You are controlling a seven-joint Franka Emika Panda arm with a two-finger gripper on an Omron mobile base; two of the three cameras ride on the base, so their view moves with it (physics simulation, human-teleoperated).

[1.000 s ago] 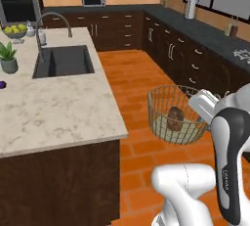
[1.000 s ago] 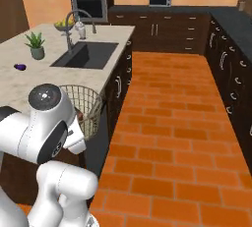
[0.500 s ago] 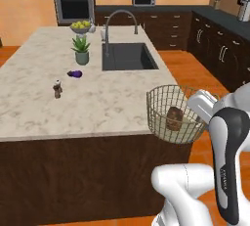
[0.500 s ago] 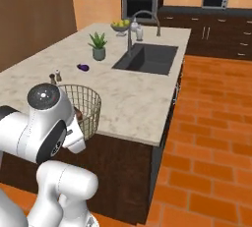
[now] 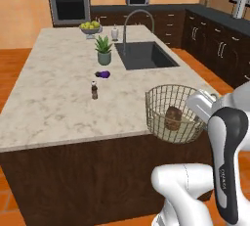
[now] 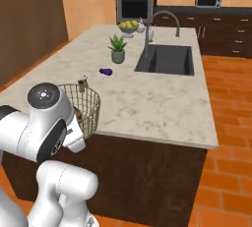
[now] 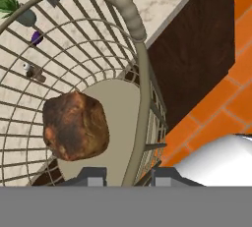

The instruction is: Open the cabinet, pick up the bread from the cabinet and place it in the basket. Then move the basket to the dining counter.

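Left base view: the basket (image 5: 176, 114) holds the bread (image 5: 173, 118) and hangs at the dining counter (image 5: 53, 93) near edge, off the top.
Right base view: basket (image 6: 84, 108) beside the counter's front edge; orange floor (image 6: 231, 123) open to the right.
Hand view: gripper (image 7: 128, 176) clamps the basket rim, bread (image 7: 75, 125) on its bottom.
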